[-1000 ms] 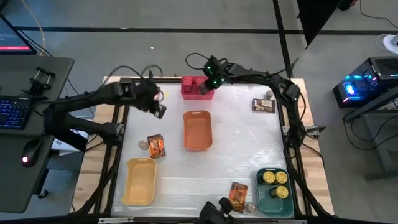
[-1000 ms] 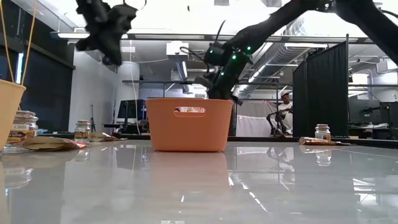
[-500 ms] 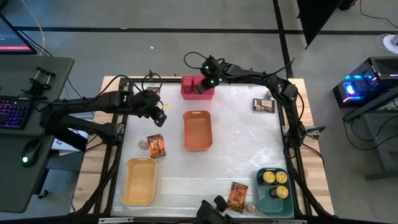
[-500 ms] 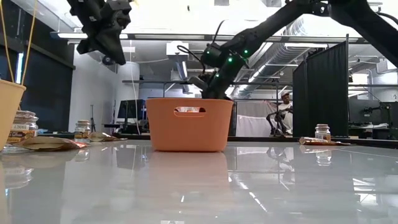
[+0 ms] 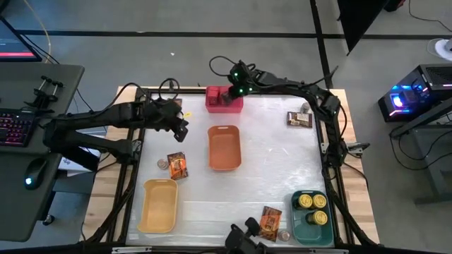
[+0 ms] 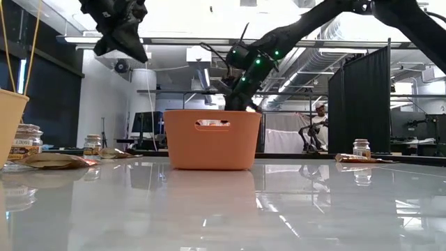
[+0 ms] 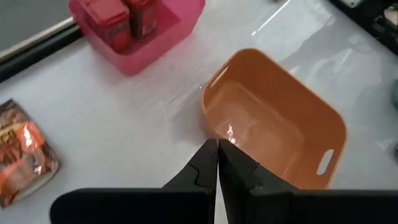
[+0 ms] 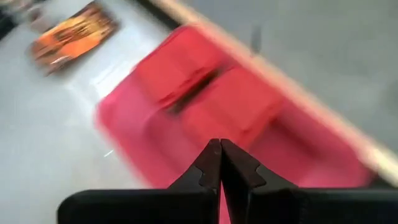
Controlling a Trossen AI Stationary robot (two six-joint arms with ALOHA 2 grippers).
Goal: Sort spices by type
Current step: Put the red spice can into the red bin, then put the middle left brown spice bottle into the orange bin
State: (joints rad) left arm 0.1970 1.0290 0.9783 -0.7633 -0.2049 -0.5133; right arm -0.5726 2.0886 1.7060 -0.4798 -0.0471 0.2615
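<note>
You can see 2 red boxes (image 7: 124,15) standing in the pink bin (image 5: 223,102) at the far edge of the counter (image 5: 275,162). Your right hand (image 5: 231,94) is up over that pink bin, with its 2 fingers pressed together and nothing between them. In the right wrist view the red boxes look blurry under those fingers. Your left hand (image 5: 181,128) is in the air over the counter, between the pink bin and the orange bin (image 5: 224,147), off to the orange bin's left side. Its fingers are pressed together too and hold nothing. The orange bin sits in the middle of the counter and looks bare inside. 1 orange-brown packet (image 5: 177,165) lies near the left side, just past the yellow bin (image 5: 158,205), with a tiny jar (image 5: 162,164) right beside it. Another packet (image 5: 270,221) lies at the near edge beside the green bin (image 5: 311,228), with a small jar (image 5: 284,235) next to it. 3 round yellow-topped tins (image 5: 311,209) sit inside the green bin. A darker packet (image 5: 299,119) lies near the far right corner, and a small jar (image 5: 305,109) stands by it.
</note>
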